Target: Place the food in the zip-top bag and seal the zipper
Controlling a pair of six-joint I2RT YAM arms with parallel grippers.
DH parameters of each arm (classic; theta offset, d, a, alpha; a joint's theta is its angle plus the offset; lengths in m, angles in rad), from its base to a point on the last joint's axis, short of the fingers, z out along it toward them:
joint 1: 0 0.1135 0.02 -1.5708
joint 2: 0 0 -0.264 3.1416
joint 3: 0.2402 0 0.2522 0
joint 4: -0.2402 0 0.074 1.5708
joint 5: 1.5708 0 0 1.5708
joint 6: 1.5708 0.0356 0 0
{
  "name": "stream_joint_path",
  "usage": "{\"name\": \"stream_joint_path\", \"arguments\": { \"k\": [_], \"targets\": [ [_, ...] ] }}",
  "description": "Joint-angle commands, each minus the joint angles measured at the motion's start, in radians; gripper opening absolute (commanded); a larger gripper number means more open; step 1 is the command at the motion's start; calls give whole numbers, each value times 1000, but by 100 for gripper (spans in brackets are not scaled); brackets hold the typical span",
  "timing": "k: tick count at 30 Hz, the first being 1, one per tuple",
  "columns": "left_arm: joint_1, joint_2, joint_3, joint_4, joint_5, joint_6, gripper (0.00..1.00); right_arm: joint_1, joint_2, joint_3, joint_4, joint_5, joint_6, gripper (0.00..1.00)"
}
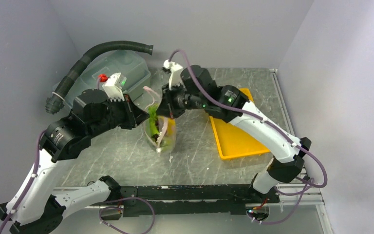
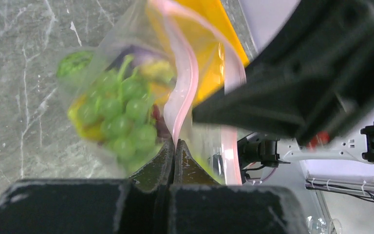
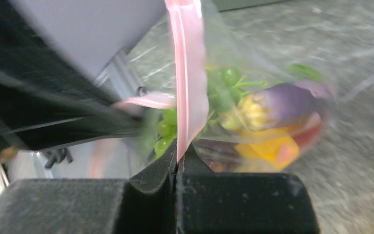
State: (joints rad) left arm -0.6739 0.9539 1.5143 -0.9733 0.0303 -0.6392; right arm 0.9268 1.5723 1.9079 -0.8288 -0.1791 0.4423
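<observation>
Where the arms are bolted: bottom of the top view, at the near edge of the table (image 1: 121, 158); both reach up-frame and meet at mid-frame.
left gripper (image 2: 174, 146): jaws pressed flat together on the zipper (image 2: 184, 97), which rises out of the tips at centre of the left wrist view.
right gripper (image 3: 179, 152): clamped the same way on the pink strip, which runs straight up from the tips in the right wrist view.
bag (image 1: 159, 132): hangs between the two grippers at centre of the top view, belly sagging down-frame; whether it touches the table cannot be told.
food (image 2: 121, 119): every piece that shows is inside the bag. Green grapes sit left of centre in the left wrist view. An eggplant (image 3: 285, 102) lies at the right of the right wrist view, yellow and orange pieces below it.
mouth: a second pink run stands apart from the pinched one, right of centre in the left wrist view, so it looks partly open. Blur hides how much.
tray (image 1: 233, 141): yellow, right of the bag in the top view.
tub (image 1: 126, 68): upper left, behind the left arm, a black hose (image 1: 112, 47) arching over it.
step: filling looks done; sealing is in hand.
next move: one gripper should anchor its end while the other presses the two strip halves together along the mouth. The loaded bag may swing or slip.
</observation>
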Motion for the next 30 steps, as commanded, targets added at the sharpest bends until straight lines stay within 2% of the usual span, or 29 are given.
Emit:
{"name": "stream_joint_path", "arguments": {
  "k": [1,2,6,12,21,30],
  "targets": [
    [-3,19,13,52,36,-8,0,56,2,66,23,50,-36,0],
    [-3,12,2,59,35,-10,0,38,-16,49,15,86,-36,0],
    [-3,-7,-8,57,25,-16,0,15,-37,38,13,-4,-51,0],
    [-3,-15,-18,99,70,-33,0,14,-16,55,-14,-47,-93,0],
    [-3,-38,-62,135,85,-75,0,12,9,49,-26,-31,-138,0],
    [-3,-67,-97,206,76,-173,0,5,31,46,0,-23,-184,14]
  ]
}}
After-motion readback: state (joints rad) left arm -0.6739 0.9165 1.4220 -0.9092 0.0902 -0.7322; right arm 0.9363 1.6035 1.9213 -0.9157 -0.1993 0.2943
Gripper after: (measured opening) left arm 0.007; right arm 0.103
